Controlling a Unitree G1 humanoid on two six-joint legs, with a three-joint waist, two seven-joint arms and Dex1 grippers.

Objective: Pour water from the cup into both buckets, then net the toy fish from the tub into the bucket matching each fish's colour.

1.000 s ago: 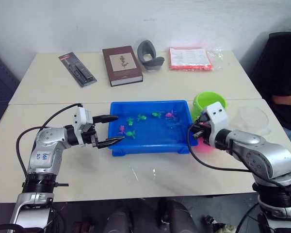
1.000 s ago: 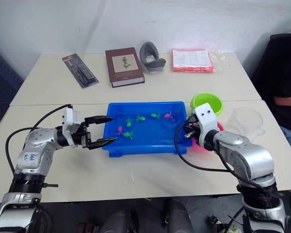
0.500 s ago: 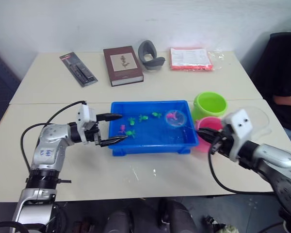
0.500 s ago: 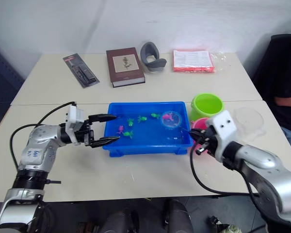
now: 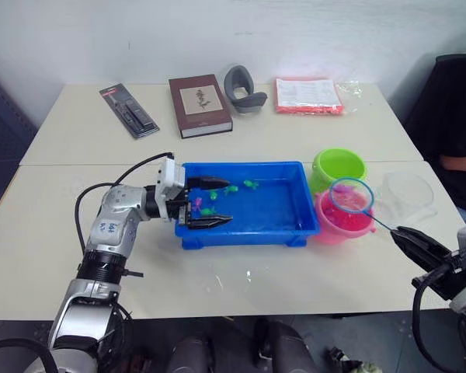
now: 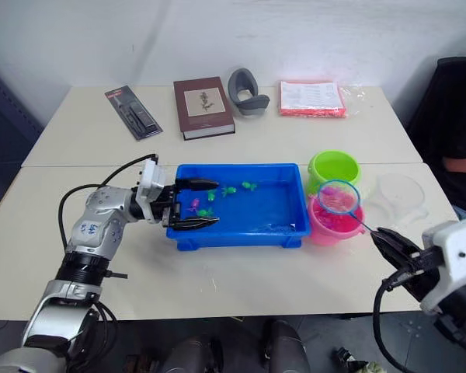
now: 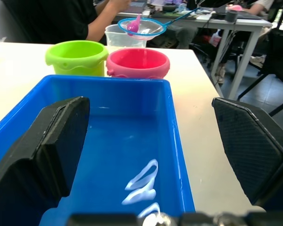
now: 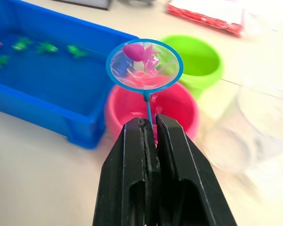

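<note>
Net (image 5: 351,196) hangs over the pink bucket (image 5: 343,226) in the head views, its thin handle pinched in the right gripper (image 5: 416,245); the green bucket (image 5: 338,165) stands just behind, the clear cup (image 5: 408,194) beside. The left gripper (image 5: 206,201) reaches over the blue tub (image 5: 283,227), jaws wide, green and pink fish (image 5: 210,210) between them.

Left wrist view: the parted fingers (image 7: 49,146) frame the tub.

Right wrist view: closed fingers (image 8: 172,160) clamp the stick; a pink fish (image 8: 133,51) lies in the hoop.
</note>
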